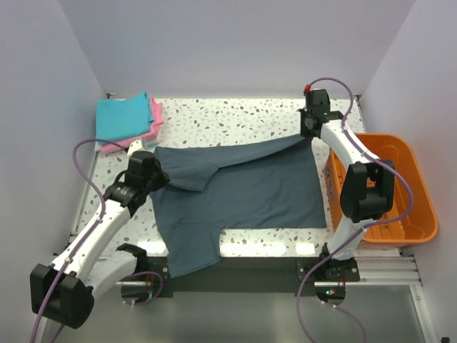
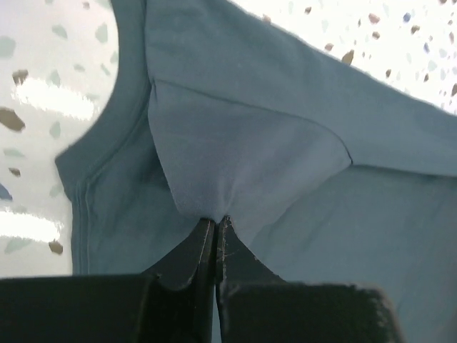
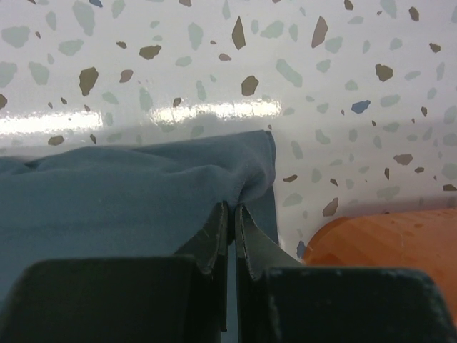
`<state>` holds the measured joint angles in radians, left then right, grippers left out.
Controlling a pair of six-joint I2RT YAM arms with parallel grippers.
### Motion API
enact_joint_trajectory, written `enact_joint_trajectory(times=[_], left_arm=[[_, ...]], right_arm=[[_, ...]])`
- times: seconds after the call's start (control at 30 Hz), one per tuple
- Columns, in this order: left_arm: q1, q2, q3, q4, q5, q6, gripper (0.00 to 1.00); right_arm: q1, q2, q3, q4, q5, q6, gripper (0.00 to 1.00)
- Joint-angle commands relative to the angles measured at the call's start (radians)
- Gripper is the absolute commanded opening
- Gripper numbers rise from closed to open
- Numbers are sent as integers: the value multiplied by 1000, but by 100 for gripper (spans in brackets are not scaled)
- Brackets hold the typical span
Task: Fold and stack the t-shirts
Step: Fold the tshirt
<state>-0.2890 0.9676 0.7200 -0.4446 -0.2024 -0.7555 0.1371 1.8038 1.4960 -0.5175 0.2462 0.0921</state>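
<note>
While the slate shirt (image 1: 250,189) lies spread on the surface (image 1: 235,114), my left gripper (image 2: 216,218) is clamped on a fold by its collar, right gripper (image 3: 232,207) pinching its far corner near the orange bin (image 1: 418,193). Turquoise shirt (image 1: 121,116) sits on the pink one (image 1: 155,121), far-left corner.

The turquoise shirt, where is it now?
In the top view, the turquoise shirt lies folded on the pink shirt, far left on the table, beyond the spread dark shirt.

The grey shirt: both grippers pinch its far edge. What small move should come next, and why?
Probably both should carry that edge together toward the near side, folding it in half. The left gripper and the right gripper are shut on the grey shirt, and the rest lies spread out.
</note>
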Motion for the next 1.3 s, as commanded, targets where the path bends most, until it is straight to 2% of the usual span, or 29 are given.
enact_joint_trajectory(times=[0.0,0.17,0.2,0.27,0.3,0.37,0.47,0.5,0.57,0.6,0.63,0.7,0.77,0.83,1.03,1.1,1.27], left_arm=[[-39,-46,-63,-68,-9,-87,0],[-45,-102,-111,-147,-29,-88,0],[-47,-107,-114,-152,-13,-85,7],[-47,-124,-142,-148,36,-73,13],[-48,-128,-154,-146,43,-68,19],[-49,-132,-171,-169,35,-71,19],[-49,-132,-156,-209,18,-74,38],[-49,-136,-145,-212,17,-71,50],[-49,-148,-105,-223,5,-79,61],[-49,-155,-91,-220,-5,-77,90],[-49,-158,-79,-207,-6,-74,100],[-49,-150,-47,-177,1,-59,100],[-49,-104,-18,-137,4,-44,100],[-49,-25,2,-91,18,-30,100],[-49,205,78,61,31,8,100],[-47,268,97,138,-9,13,100],[-42,541,220,222,27,64,100]], right_arm=[[-2,-50,-31,-18,-10,-23,0],[-2,-46,-51,-28,24,-29,0],[-1,-46,-54,-36,28,-29,0],[-2,-50,-75,-44,45,-26,0],[-1,-52,-82,-47,54,-23,3],[-2,-47,-91,-68,48,-22,9],[-1,-47,-91,-82,-1,-14,29],[1,-58,-91,-82,-7,-12,35],[1,-70,-94,-67,-27,-11,39],[1,-83,-92,-64,-44,-11,45],[1,-89,-89,-62,-82,-9,50],[2,-95,-83,-50,-136,-11,60],[9,-89,-71,-38,-197,-5,83],[28,-71,-62,-26,-232,-6,99],[88,40,9,-26,-219,24,99],[90,91,21,-24,-203,61,99],[88,164,12,-23,-147,147,99]])
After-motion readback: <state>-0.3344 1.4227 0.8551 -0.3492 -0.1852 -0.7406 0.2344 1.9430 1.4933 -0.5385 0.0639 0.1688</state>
